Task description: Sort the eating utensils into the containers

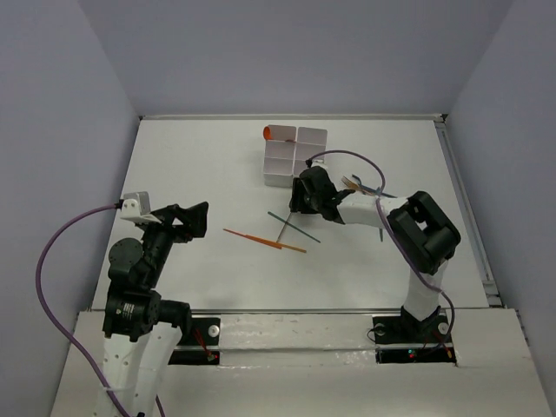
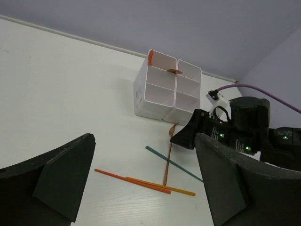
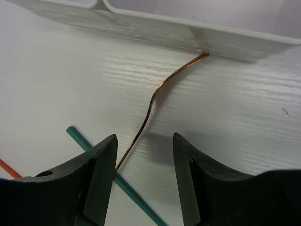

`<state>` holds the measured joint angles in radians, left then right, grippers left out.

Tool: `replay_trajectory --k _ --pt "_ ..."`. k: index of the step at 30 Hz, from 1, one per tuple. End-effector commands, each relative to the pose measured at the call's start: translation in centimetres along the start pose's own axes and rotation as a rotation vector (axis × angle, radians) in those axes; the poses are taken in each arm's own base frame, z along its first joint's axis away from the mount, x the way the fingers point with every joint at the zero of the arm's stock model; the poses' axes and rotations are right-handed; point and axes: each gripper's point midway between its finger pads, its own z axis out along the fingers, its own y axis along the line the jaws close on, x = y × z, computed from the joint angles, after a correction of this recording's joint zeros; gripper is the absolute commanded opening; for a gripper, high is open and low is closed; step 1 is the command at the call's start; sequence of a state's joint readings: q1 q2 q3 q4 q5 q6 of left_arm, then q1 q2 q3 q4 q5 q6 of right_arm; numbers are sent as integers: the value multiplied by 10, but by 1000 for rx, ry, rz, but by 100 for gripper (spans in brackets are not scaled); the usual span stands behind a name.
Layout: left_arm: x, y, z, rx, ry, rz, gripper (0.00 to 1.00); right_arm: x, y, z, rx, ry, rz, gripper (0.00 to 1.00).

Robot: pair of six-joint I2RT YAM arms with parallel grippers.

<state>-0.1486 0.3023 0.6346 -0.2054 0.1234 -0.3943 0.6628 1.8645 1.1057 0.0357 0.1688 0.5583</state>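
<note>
Jaws of your right gripper (image 3: 144,141) stand apart, grasping nothing; between them a thin brown utensil (image 3: 153,96) lies on the table (image 3: 235,117), its far tip touching the near wall of the white six-compartment box (image 3: 225,40); it crosses a teal stick (image 3: 82,141); two orange sticks (image 1: 265,239) lie just to the left; an orange spoon (image 1: 269,133) stands in the box's far-left compartment; your left gripper (image 1: 198,219) hangs spread wide and empty, well apart.
</note>
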Motion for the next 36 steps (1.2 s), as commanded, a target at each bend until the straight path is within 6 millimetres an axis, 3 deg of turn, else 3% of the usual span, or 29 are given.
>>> replay_trajectory --k 1,5,6,15,19,22,25,27,28,30,34,36 --pt "-14 -11 -2 52 -62 16 99 -13 12 9 24 -39 35 55" --pt "-13 -13 -2 59 -60 16 99 -8 6 18 62 -27 33 48" --pt "-13 -13 -3 59 -60 16 99 0 5 17 74 -3 19 47" --pt "-16 -14 -5 64 -72 15 99 12 -5 21 144 40 -18 29" --pt "-17 -14 -6 63 -77 17 99 15 -20 17 216 60 -62 28" --pt "-18 -14 -7 64 -80 15 99 16 -30 13 262 76 -97 20" --pt "-18 -16 -8 71 -80 15 99 19 -28 9 264 97 -126 21" --pt "-18 -16 -8 72 -81 15 99 21 -28 9 267 112 -134 27" --pt "-19 -16 -8 72 -83 15 99 21 -28 9 269 112 -133 34" --pt "-18 -16 -8 72 -81 15 99 22 -27 10 264 115 -132 35" --pt "-18 -16 -8 71 -83 15 99 24 -30 12 276 122 -137 16" --pt "-18 -16 -8 70 -82 14 99 25 -32 11 285 122 -139 14"
